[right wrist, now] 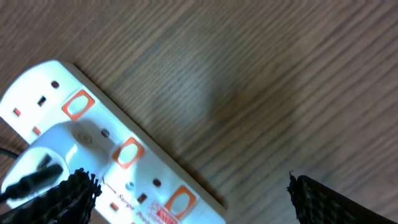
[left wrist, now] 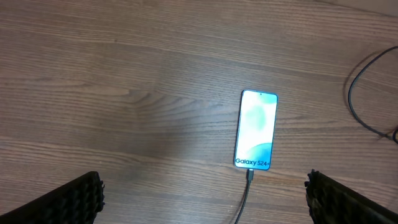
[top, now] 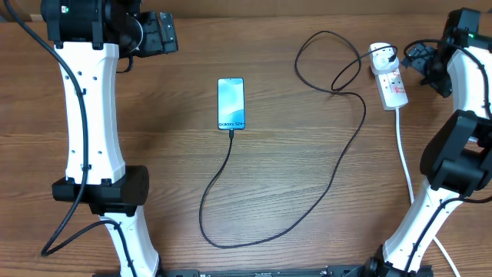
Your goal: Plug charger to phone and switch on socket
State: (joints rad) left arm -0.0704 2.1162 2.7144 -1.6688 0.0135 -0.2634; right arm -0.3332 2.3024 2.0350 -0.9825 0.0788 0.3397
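Note:
The phone (top: 231, 103) lies flat mid-table, its screen lit light blue (left wrist: 256, 129). The black charger cable (top: 338, 165) meets the phone's bottom edge with its connector tip (left wrist: 249, 177), loops toward the front and runs back up to the white socket block (top: 392, 83). A white plug head (right wrist: 53, 152) sits in the socket, beside orange-red switches (right wrist: 129, 152). My left gripper (left wrist: 202, 205) hangs open above the wood, left of and back from the phone (top: 159, 35). My right gripper (right wrist: 193, 199) is open just over the socket's right side (top: 421, 63), holding nothing.
A thick white cord (top: 403, 154) runs from the socket toward the front right, past the right arm's base (top: 453, 161). The left arm's white link (top: 88, 115) stands along the left side. The charger's upper loop (top: 319, 58) lies left of the socket.

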